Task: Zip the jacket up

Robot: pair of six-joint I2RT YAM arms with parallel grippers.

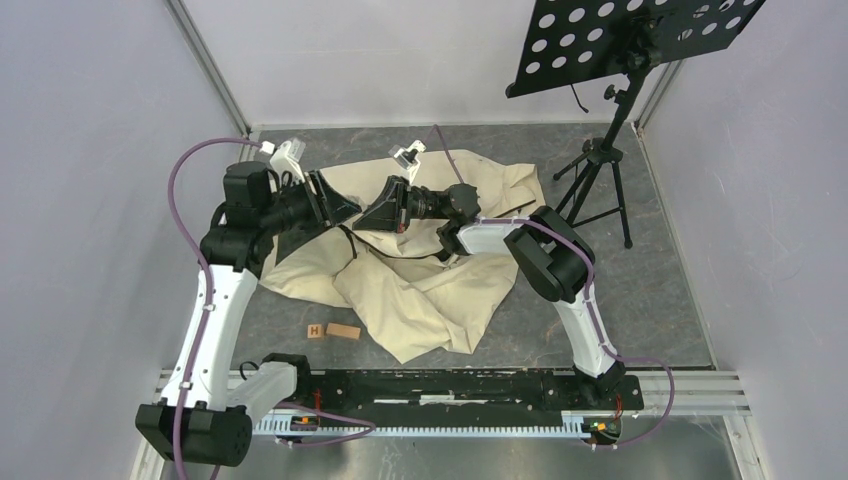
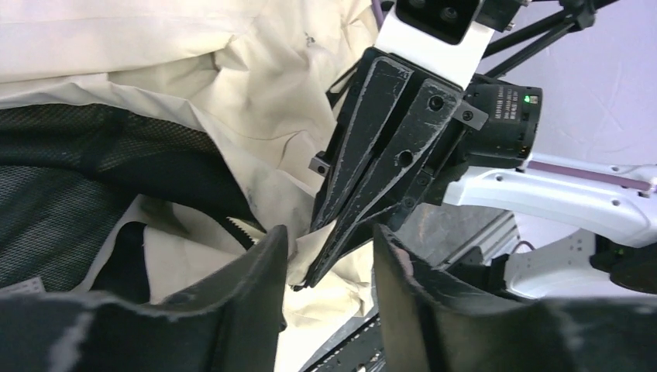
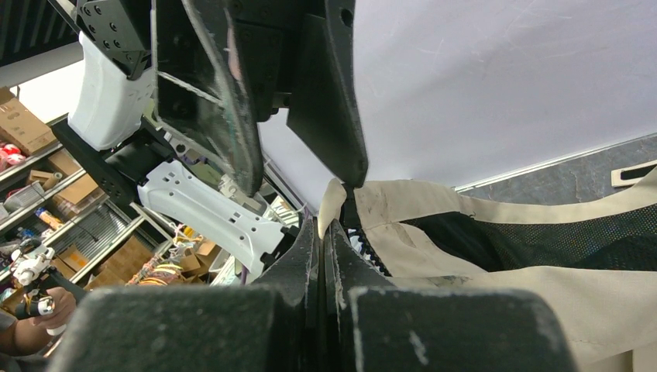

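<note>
The cream jacket (image 1: pixel 430 290) lies crumpled in the middle of the table, its dark mesh lining (image 2: pixel 77 178) showing. Zipper teeth (image 3: pixel 360 242) run along an edge right beside my right fingers. My right gripper (image 3: pixel 324 229) is shut on a cream edge of the jacket (image 3: pixel 542 302) by the zipper. My left gripper (image 2: pixel 329 236) is open, one finger on each side of the right gripper's shut tips (image 2: pixel 318 275), with cream cloth (image 2: pixel 263 93) against its left finger. In the top view the left gripper (image 1: pixel 345 212) and right gripper (image 1: pixel 368 222) meet tip to tip over the jacket's upper left part.
Two small wooden blocks (image 1: pixel 335 331) lie on the table in front of the jacket. A black tripod music stand (image 1: pixel 600 160) stands at the back right, its perforated plate (image 1: pixel 630 35) overhead. The arms' base rail (image 1: pixel 450 385) runs along the near edge.
</note>
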